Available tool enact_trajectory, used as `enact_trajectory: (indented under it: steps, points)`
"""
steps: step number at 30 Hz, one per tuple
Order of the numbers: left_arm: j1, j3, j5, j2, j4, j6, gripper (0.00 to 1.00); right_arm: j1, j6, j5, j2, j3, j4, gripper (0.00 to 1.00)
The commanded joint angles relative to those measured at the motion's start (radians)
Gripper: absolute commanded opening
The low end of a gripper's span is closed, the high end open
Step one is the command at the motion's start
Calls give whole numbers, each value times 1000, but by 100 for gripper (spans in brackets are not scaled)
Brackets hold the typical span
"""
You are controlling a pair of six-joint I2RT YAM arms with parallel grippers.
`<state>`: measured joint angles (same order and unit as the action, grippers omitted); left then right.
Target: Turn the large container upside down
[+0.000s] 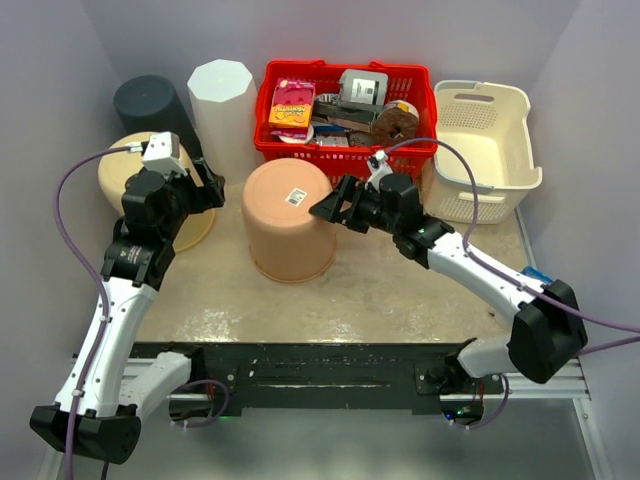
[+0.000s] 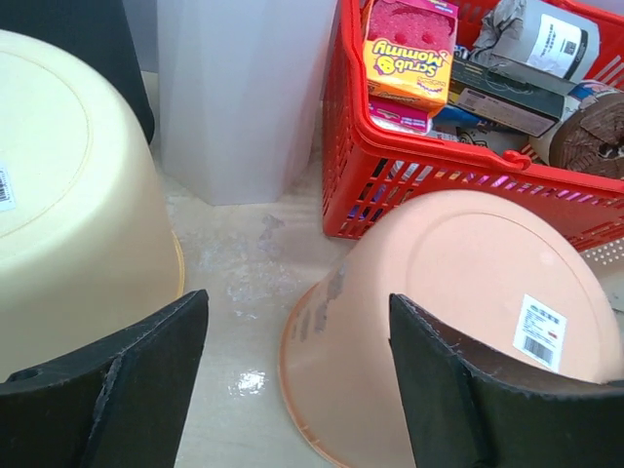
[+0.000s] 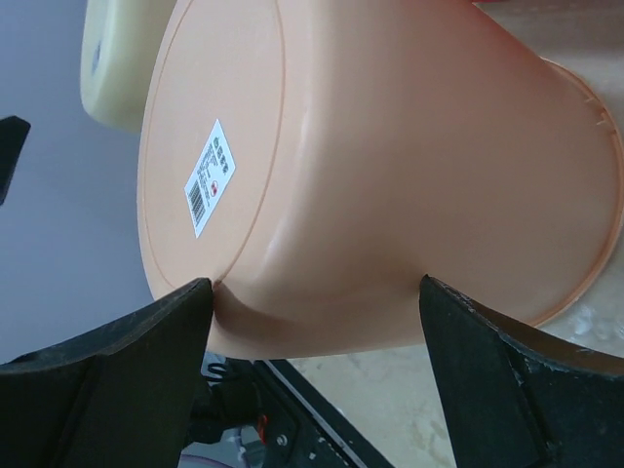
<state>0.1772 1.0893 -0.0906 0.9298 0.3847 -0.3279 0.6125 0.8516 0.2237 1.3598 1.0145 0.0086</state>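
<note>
My left gripper (image 1: 208, 185) is hanging released, jaws spread, just beside the large container (image 1: 285, 225). That container is sitting rim-down on the table (image 1: 380, 290), before the red basket (image 1: 345, 150). My right gripper (image 1: 330, 200) is standing wide open, flanking its base.

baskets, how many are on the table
2: a red basket at the back centre, packed with items, and a white basket at the back right, beside it. No other shows in any view.
</note>
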Motion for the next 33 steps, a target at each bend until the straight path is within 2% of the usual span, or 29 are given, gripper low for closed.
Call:
enact_trajectory:
  steps: [1, 8, 12, 20, 33]
  points:
    - [2, 44, 60, -16, -1, 32, 80, 27, 112, 5, 74, 30, 169, 88]
    - [2, 52, 69, -29, 11, 46, 81, 96, 139, 11, 234, 143, 231, 87]
    - [2, 54, 86, -29, 14, 49, 82, 119, 188, -7, 280, 147, 376, 87]
    - [2, -3, 180, -25, 8, 35, 83, 132, 208, -66, 416, 245, 455, 86]
    - [2, -135, 307, 3, -61, 18, 82, 128, 144, -23, 613, 518, 361, 86]
